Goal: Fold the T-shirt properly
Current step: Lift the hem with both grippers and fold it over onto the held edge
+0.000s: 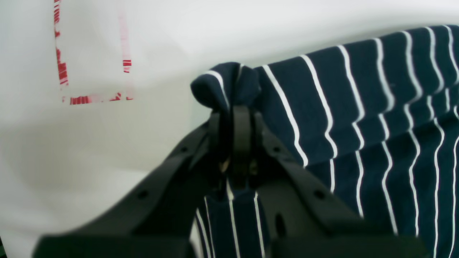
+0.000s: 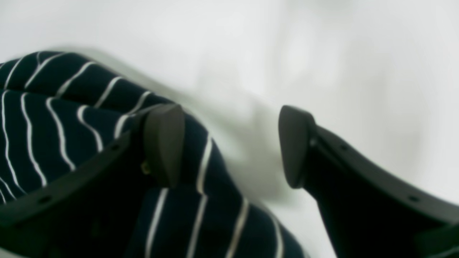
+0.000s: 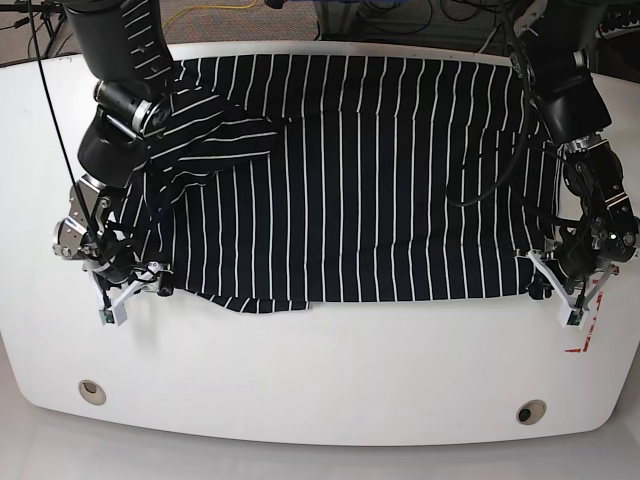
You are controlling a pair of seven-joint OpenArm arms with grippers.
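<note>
The dark navy T-shirt [image 3: 380,180] with thin white stripes lies spread across the white table [image 3: 320,370]; a sleeve is folded over at the view's upper left. In the base view, my left gripper [image 3: 538,285] is at the shirt's lower right corner. The left wrist view shows this gripper [image 1: 236,111] shut on a bunched fold of the T-shirt [image 1: 358,107]. My right gripper [image 3: 160,285] is at the lower left hem. In its wrist view the gripper [image 2: 229,147] stands open: one fingertip [image 2: 165,143] is over the T-shirt [image 2: 53,118], the other over bare table.
Red tape marks [image 3: 590,330] lie on the table beside the left gripper and show as a tape corner [image 1: 62,71] in its wrist view. Two round holes [image 3: 91,390] [image 3: 531,411] sit near the table's front edge. Cables run behind the table.
</note>
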